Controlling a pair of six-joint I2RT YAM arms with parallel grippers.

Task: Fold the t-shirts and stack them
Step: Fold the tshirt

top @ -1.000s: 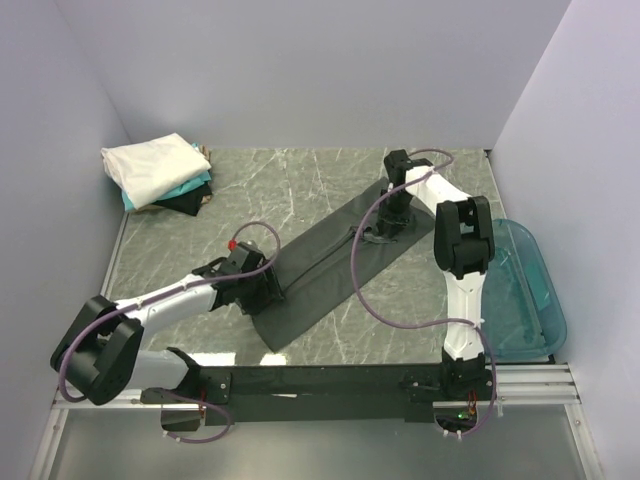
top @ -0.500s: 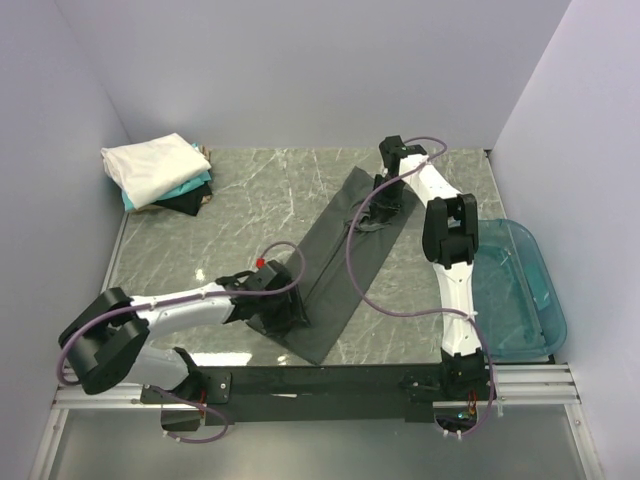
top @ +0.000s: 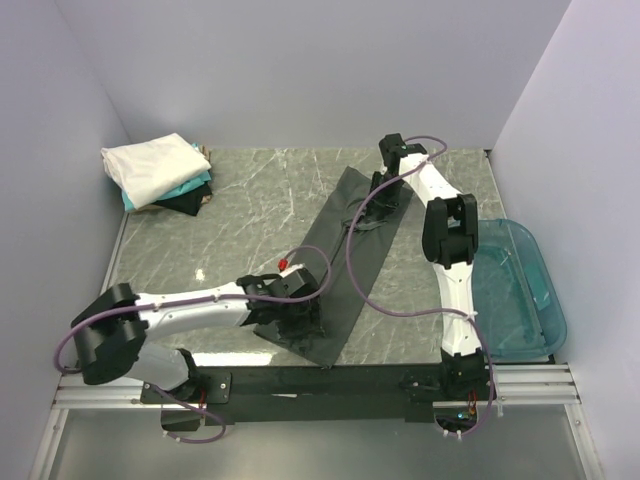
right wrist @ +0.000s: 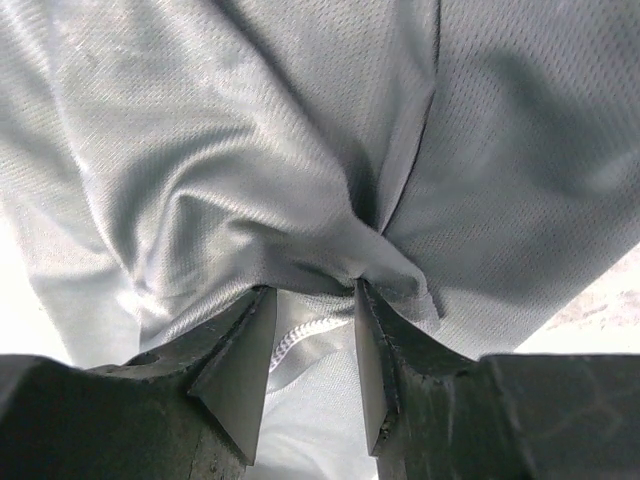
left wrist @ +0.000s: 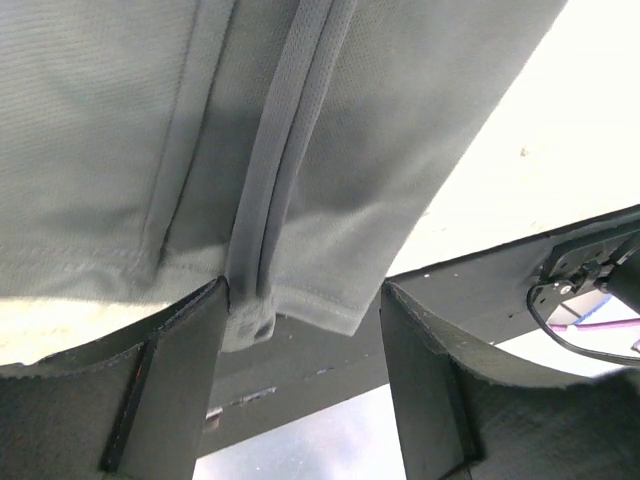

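Fingers (right wrist: 235,385) bunch shirt (right wrist: 300,150); edges cropped.

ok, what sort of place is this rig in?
Probably a lab test cell: plain walls box in a marble-pattern tabletop, the left arm and right arm bolt to a metal frame at its near edge, and a stack of folded t-shirts sits far left.
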